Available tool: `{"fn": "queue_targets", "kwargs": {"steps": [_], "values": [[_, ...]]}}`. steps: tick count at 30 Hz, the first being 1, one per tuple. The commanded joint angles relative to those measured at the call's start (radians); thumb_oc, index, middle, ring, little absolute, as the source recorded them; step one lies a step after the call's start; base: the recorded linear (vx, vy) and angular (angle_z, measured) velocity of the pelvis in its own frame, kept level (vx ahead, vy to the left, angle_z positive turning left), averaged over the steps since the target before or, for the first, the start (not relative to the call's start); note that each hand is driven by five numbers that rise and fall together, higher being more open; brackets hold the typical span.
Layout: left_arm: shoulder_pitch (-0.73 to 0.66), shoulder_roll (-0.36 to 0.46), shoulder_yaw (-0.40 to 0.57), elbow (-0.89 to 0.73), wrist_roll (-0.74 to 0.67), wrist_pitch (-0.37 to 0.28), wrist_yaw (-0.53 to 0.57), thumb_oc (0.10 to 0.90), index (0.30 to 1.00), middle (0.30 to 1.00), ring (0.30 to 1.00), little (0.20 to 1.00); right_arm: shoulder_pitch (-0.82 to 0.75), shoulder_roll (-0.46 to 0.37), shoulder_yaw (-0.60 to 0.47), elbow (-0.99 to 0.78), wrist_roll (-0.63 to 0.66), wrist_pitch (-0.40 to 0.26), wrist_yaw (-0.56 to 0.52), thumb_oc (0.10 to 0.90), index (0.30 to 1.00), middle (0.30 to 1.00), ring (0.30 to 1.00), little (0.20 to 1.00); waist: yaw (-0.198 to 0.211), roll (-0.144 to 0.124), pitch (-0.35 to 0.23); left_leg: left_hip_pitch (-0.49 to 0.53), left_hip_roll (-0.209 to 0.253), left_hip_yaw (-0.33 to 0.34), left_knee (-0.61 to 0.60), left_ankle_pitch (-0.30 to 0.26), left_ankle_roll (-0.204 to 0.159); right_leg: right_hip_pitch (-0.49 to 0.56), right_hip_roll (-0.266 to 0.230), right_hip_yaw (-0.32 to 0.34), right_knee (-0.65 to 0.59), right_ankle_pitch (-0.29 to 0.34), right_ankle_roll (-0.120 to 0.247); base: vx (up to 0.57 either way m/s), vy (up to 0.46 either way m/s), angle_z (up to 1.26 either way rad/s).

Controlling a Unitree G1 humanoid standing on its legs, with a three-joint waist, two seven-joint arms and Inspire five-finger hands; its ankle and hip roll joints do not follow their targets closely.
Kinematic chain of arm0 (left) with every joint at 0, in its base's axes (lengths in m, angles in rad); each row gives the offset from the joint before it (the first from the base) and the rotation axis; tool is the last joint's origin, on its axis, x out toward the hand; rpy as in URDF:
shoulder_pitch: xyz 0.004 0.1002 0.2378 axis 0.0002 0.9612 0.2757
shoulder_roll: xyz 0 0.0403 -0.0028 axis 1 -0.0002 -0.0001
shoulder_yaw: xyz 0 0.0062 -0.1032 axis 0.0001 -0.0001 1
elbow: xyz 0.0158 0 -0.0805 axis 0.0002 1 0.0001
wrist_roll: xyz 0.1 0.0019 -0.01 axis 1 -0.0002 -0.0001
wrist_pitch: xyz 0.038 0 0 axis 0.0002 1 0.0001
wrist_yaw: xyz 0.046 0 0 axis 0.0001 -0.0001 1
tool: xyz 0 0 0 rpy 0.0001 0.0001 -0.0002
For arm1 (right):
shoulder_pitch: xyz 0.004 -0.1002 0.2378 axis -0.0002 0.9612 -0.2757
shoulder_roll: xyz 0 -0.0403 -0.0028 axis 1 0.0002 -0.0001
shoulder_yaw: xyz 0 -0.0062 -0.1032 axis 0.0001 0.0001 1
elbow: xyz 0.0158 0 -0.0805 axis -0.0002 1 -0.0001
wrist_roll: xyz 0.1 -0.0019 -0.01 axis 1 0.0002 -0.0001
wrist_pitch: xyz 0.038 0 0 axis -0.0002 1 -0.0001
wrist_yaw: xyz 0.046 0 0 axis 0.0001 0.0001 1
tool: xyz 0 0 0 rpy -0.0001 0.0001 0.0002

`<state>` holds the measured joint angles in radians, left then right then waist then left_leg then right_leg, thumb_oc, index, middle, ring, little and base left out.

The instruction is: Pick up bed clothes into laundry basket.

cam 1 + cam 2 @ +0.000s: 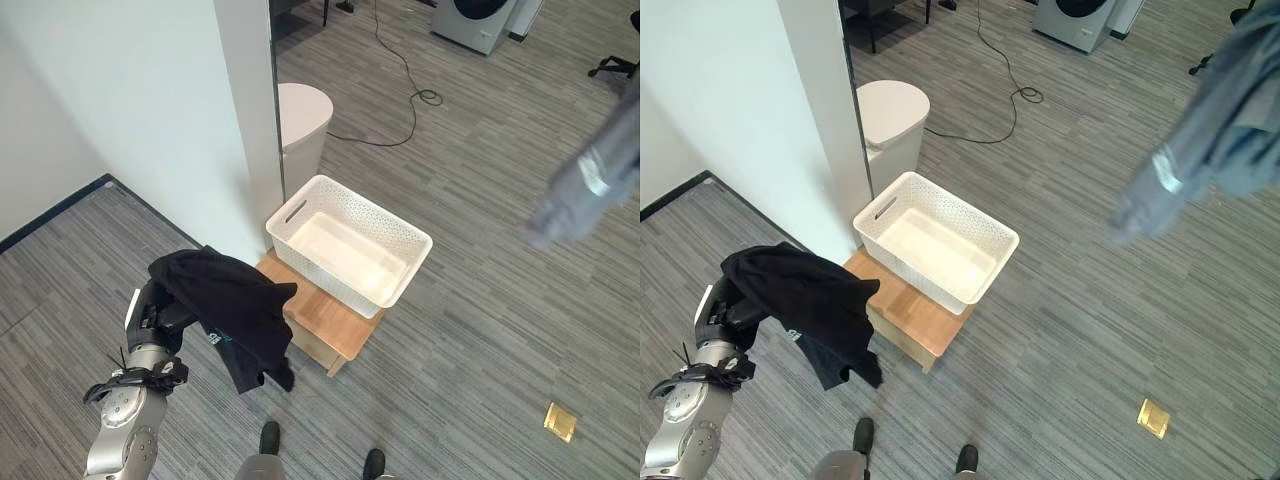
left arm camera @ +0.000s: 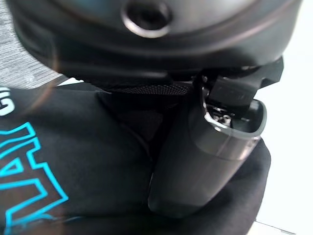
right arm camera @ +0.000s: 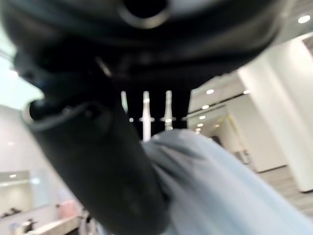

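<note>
Left hand (image 1: 160, 318): clutches black garment (image 1: 235, 310) — just short of white basket (image 1: 345, 245).
Right hand (image 3: 98, 161): grips pale blue cloth (image 1: 1210, 130).
Risk: hanging hem may snag basket's rim — spilling outside.

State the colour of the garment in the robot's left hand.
Black garment with turquoise lettering, clearest in the left wrist view.

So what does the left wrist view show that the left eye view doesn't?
The left wrist view alone shows, from very close, the left hand with its thumb pressed onto the black garment and a blue outlined print on the cloth. The left eye view alone shows the white laundry basket on a low wooden stand, a white bin behind it, and a blue-grey garment hanging at the upper right. Both share the black garment draped over the left hand.
</note>
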<state>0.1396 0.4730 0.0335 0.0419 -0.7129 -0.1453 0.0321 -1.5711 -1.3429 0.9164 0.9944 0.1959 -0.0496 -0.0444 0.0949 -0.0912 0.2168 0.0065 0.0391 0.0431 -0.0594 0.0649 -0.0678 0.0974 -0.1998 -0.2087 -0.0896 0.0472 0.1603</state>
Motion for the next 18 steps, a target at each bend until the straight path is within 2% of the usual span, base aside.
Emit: {"fn": "queue_targets", "kwargs": {"steps": [1, 13, 18], "values": [[-0.091, 0.042, -0.003, -0.118, -0.043, -0.116, -0.042, 0.4, 0.3, 0.3, 0.3, 0.3, -0.201, 0.039, 0.09, 0.02, -0.031, -0.04, -0.096, 0.4, 0.3, 0.3, 0.3, 0.3, -0.005, -0.058, -0.117, -0.021, -0.01, -0.004, -0.028, -0.036, -0.001, -0.056, 0.021, 0.042, 0.049, -0.013, 0.008, 0.0, 0.0, 0.0], [-0.101, 0.034, -0.048, -0.112, -0.064, -0.11, -0.049, 0.4, 0.3, 0.3, 0.3, 0.3, -0.258, 0.248, 0.135, 0.1, -0.086, -0.023, -0.082, 0.4, 0.3, 0.3, 0.3, 0.3, 0.028, -0.063, -0.104, -0.035, -0.009, -0.012, -0.028, -0.03, -0.003, -0.056, 0.026, 0.036, 0.025, -0.004, 0.007, 0.0, -0.001, -0.01], [-0.098, 0.043, -0.063, -0.119, -0.072, -0.104, -0.057, 0.4, 0.3, 0.3, 0.3, 0.3, -0.292, 0.321, 0.163, 0.16, -0.126, -0.009, -0.083, 0.4, 0.3, 0.3, 0.3, 0.3, 0.052, -0.058, -0.094, -0.054, -0.011, -0.021, -0.028, -0.021, -0.006, -0.063, 0.026, 0.027, 0.015, -0.002, 0.006, 0.0, -0.003, 0.01]]}}
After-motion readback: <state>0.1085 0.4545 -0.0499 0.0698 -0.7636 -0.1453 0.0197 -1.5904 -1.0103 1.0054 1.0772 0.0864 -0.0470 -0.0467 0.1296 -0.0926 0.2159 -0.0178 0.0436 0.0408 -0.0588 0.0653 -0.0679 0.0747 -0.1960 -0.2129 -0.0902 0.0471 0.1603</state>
